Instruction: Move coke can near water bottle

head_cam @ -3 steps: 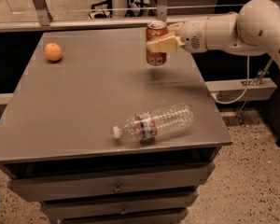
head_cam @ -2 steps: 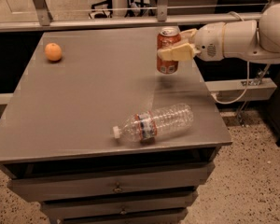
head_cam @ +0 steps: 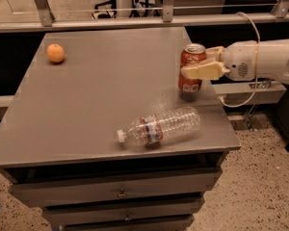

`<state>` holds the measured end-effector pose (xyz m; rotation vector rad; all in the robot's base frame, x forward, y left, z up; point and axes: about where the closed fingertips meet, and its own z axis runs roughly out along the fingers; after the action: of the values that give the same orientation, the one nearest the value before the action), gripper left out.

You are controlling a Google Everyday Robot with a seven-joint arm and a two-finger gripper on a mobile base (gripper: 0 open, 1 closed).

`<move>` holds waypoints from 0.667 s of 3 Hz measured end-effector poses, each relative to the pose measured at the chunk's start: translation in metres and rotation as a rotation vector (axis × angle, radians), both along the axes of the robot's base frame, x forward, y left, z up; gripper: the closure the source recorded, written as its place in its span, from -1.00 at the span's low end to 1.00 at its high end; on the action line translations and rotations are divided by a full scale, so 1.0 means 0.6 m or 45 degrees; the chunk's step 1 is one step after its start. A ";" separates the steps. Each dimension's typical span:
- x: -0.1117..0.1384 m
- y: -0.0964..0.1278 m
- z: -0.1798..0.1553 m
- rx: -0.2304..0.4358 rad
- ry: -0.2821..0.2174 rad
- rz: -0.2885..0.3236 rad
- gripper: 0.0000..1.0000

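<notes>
Gripper (head_cam: 196,67) at right of frame, fingers clamped on upright coke can (head_cam: 191,57) – moved rightward and lower than before, nearer the lying water bottle (head_cam: 160,127) – red, silver top, pale label patch.

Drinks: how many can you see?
2. The coke can is upright on the right, gripped by the claw; the water bottle lies on its side, nearer the front.

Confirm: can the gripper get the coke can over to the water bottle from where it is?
Probably yes. The gripper is shut on the coke can, upright near the right edge of the table. The water bottle lies on its side a little nearer the camera, and nothing stands between them.
</notes>
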<state>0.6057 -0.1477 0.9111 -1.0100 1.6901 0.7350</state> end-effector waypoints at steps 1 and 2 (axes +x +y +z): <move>-0.023 -0.028 -0.019 0.005 0.059 0.021 0.65; -0.050 -0.056 -0.023 -0.008 0.095 0.035 0.17</move>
<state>0.5758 -0.1813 0.8976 -1.0234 1.7462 0.7941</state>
